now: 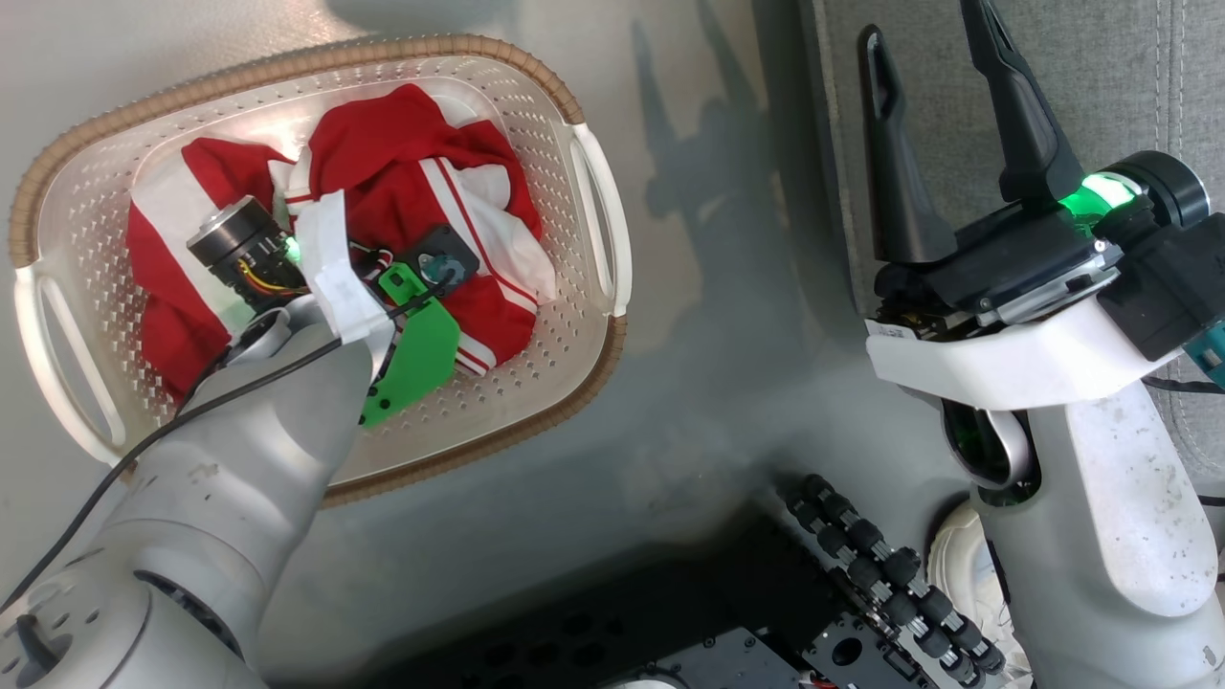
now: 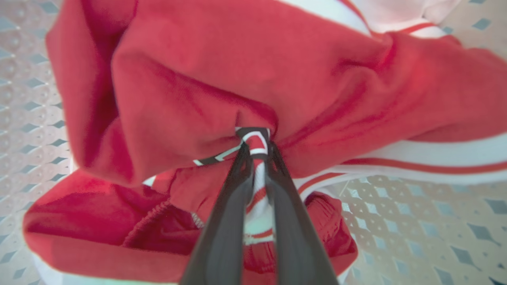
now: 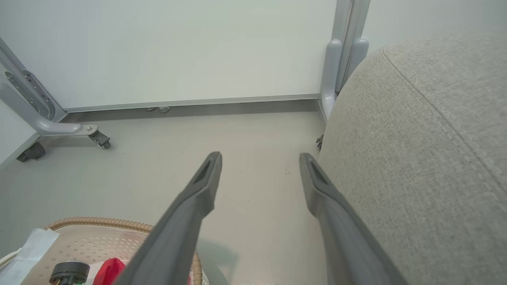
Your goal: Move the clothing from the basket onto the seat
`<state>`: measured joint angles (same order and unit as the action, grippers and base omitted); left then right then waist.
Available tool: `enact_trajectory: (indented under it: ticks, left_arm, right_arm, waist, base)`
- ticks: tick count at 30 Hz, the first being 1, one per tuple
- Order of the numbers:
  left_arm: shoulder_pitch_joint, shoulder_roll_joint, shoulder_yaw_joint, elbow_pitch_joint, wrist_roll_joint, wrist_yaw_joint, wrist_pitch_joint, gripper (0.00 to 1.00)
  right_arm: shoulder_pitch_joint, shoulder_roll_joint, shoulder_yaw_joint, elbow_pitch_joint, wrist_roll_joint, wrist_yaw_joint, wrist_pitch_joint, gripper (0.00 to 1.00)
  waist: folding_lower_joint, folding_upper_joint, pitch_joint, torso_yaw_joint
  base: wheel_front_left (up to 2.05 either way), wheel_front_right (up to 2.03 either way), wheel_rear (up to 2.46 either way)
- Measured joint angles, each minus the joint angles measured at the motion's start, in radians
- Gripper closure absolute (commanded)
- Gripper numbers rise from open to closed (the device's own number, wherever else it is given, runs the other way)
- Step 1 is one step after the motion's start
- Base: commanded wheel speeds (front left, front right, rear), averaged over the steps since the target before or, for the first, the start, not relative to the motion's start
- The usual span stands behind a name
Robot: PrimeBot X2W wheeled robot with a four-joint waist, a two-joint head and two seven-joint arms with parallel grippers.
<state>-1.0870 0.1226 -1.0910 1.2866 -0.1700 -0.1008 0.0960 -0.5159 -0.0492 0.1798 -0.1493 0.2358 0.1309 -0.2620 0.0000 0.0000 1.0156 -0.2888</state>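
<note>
Currently the left gripper [image 2: 257, 148] is down inside the basket [image 1: 287, 62], fingers pinching a fold of the clothing [image 2: 190, 79] heaped there, presumably for lifting. The right gripper [image 3: 259, 158] is spread and empty, right of the basket beside the seat [image 3: 427, 138], likely on standby. Dark-and-white lettering at the pinch is unreadable.

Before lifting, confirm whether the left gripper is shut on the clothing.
Yes, the left gripper pinches a fold of the clothing.
</note>
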Motion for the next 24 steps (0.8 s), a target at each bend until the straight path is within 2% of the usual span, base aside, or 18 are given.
enact_trajectory:
  ticks: [7, 17, 24]
  left_arm:
    - [0.008, -0.036, -0.009, -0.006, -0.009, 0.004, -0.029, 1.00]
    - [0.070, -0.057, -0.007, -0.024, -0.062, -0.015, -0.199, 1.00]
    - [0.104, -0.067, -0.016, -0.049, -0.107, -0.027, -0.280, 1.00]
  right_arm:
    - [0.000, 0.000, 0.009, 0.002, -0.005, 0.000, 0.000, 0.00]
    - [0.015, 0.000, 0.011, 0.056, -0.028, 0.000, 0.000, 0.00]
    - [0.053, 0.001, 0.000, 0.112, -0.052, 0.000, 0.000, 0.00]
  waist:
    - [0.0000, 0.0000, -0.024, 0.007]
    - [0.0000, 0.0000, -0.120, 0.025]
    - [0.0000, 0.0000, -0.220, 0.054]
  base:
    - [0.00, 0.00, 0.00]
    - [0.00, 0.00, 0.00]
    - [0.00, 0.00, 0.00]
